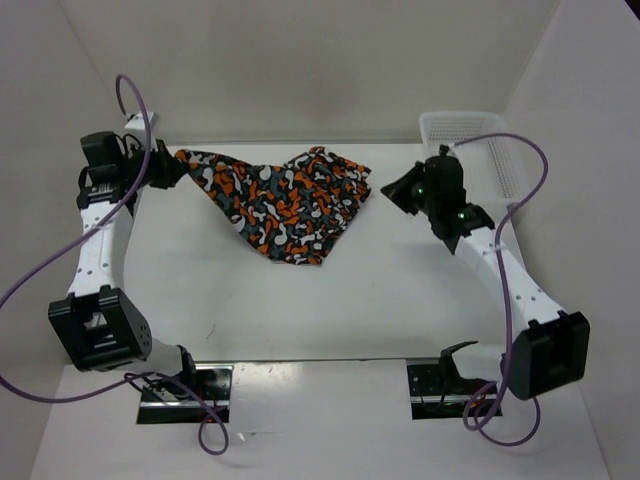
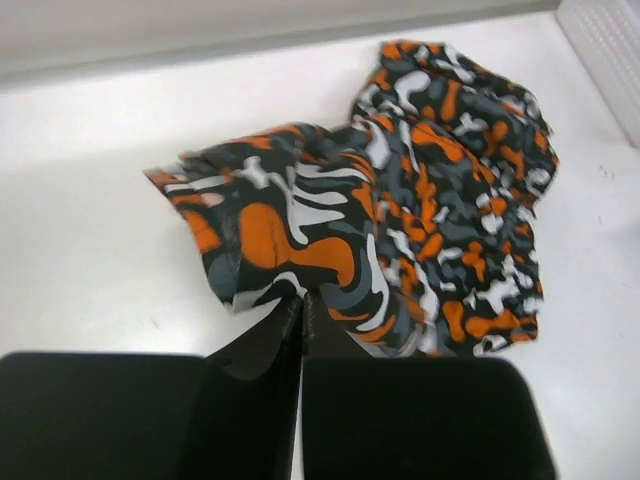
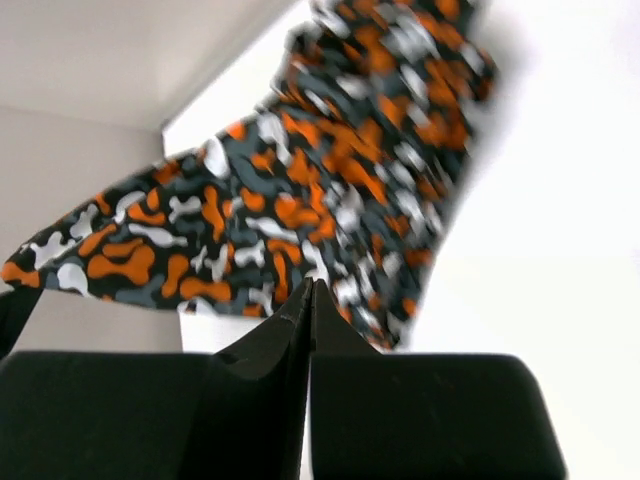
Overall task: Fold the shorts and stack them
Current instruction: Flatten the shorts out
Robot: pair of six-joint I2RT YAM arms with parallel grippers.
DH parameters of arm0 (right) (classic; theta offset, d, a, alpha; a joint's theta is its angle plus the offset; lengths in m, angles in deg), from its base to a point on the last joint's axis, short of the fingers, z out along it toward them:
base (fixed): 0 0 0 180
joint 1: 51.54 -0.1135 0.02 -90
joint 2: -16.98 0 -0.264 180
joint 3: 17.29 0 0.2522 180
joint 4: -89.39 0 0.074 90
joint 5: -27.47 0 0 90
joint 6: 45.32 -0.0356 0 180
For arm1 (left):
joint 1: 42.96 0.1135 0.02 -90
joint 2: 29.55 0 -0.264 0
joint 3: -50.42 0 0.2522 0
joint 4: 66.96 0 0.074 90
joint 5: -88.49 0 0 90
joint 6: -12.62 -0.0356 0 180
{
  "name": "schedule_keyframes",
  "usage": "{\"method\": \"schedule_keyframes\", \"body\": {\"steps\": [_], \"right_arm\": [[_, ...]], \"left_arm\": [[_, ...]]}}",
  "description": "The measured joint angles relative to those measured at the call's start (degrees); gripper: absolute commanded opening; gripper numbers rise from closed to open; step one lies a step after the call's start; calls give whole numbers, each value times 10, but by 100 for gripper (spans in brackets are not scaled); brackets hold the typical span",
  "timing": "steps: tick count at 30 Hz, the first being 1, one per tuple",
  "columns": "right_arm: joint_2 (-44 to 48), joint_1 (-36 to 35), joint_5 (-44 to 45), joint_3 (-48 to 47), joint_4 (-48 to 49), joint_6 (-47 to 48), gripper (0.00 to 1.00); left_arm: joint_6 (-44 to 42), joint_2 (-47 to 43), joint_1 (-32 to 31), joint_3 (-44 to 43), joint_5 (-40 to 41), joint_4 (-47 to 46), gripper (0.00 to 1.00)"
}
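The shorts (image 1: 285, 205), printed in orange, grey, black and white, lie crumpled at the back middle of the white table. One corner is pulled out to the left, lifted off the table. My left gripper (image 1: 172, 165) is shut on that corner; in the left wrist view the jaws (image 2: 303, 298) meet on the cloth's edge, with the rest of the shorts (image 2: 430, 200) beyond. My right gripper (image 1: 392, 190) is shut and empty, just right of the shorts and apart from them. In the right wrist view its tips (image 3: 312, 285) are closed in front of the shorts (image 3: 300, 200).
A white plastic mesh basket (image 1: 480, 150) stands at the back right corner, behind my right arm; its edge shows in the left wrist view (image 2: 610, 40). White walls enclose the table at the back and both sides.
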Motion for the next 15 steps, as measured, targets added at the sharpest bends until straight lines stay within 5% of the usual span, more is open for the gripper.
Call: {"method": "schedule_keyframes", "body": {"steps": [4,7,11,15], "right_arm": [[47,-28,-20,130,2,-33,29],[-7,-111,-35,182,1,-61,49],[-122,-209,-54,173,30,-88,54],[-194,-219,-70,169,75,-112,66]], "left_arm": [[-1,-28,3,94,-2,17,0],[-1,-10,3,141,2,48,0],[-1,-2,3,150,8,63,0],[-1,-4,3,148,8,63,0]]}}
